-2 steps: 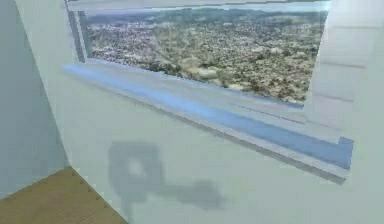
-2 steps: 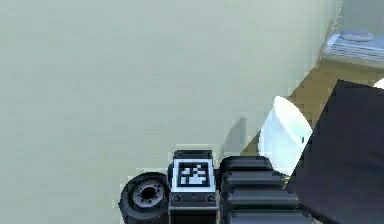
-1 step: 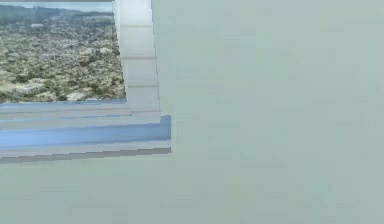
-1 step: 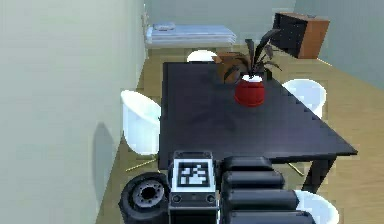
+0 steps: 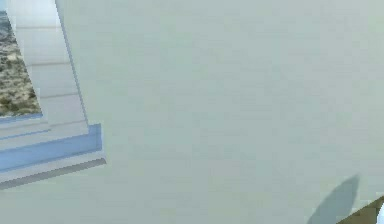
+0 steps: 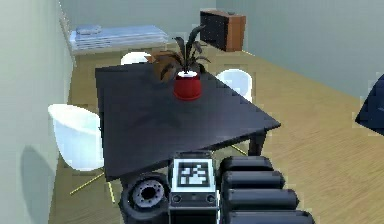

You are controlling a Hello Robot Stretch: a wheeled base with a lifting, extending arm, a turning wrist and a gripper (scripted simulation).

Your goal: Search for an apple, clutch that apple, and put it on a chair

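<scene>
Fingers hard to make out: gripper point(image 6: 148, 197) is dark lump at arm side view's bottom edge, beside white marker square point(image 6: 192, 176); cannot tell their state or whether anything is held. Apple's whereabouts cannot be told, so neither can its direction from fingers. Black table point(image 6: 140, 120) beyond gripper carries red potted plant point(image 6: 187, 80). White chair point(image 6: 78, 135) at table's left side looks nearest drop spot. Forward view: pale wall point(image 5: 230, 100), window point(image 5: 25, 80) at left.

1. A home is showing here: white chairs point(image 6: 78, 138) are standing round a black dining surface point(image 6: 150, 112) that is carrying a plant point(image 6: 187, 78) in a red pot
2. A bed point(image 6: 110, 38) is lying at the room's far end, a brown cabinet point(image 6: 222, 28) standing near it
3. A window point(image 5: 30, 90) is sitting in a pale wall point(image 5: 230, 100)
</scene>
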